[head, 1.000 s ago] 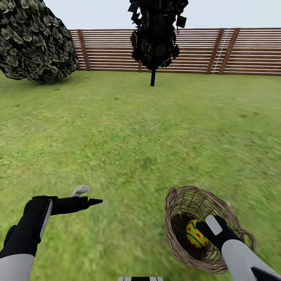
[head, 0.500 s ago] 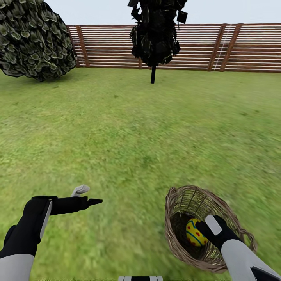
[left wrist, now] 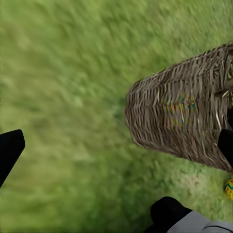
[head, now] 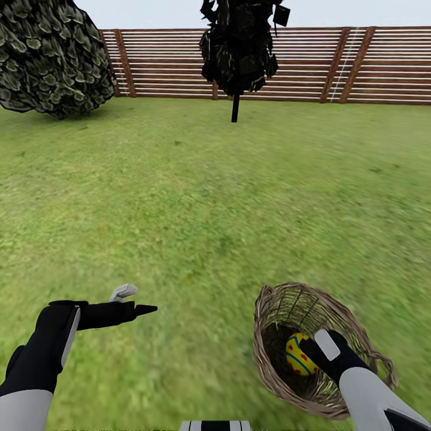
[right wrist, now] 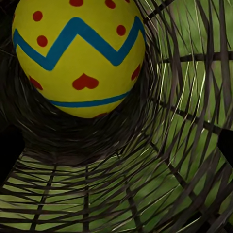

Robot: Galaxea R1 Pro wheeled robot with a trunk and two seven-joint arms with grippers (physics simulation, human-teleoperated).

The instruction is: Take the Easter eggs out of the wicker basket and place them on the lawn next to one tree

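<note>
Nearest to me, my right gripper (head: 312, 352) was reaching down inside the wicker basket (head: 272, 311), which stood on the lawn (head: 197, 197) to my right. An egg (head: 297, 356) lay low in the basket, and the gripper's dark fingers were against it on the side nearest me; I could not tell whether they were spread or clamped. The right wrist view placed the same egg (right wrist: 77, 53) large and close against the woven wall, with grass showing through the twigs.

My left gripper (head: 133, 301) hung over bare grass, well apart from the basket, its fingers spread and holding nothing. Its camera saw the basket (left wrist: 179, 116) from outside, with colour glinting through the weave, and a small patch of yellow with a coloured mark (left wrist: 228, 187) on the grass just beside the basket's base, possibly another egg; too little showed to be sure.

Farther off stood a narrow black conifer (head: 239, 48), a leafy mass (head: 51, 60) at far left and a slatted fence (head: 359, 66).

Risks, as I judged them: the smooth, rounded egg could squirt out of an off-centre pinch; a finger snagging the twigs could tip the light basket; and carrying the egg to the conifer would miss the intended tree.
</note>
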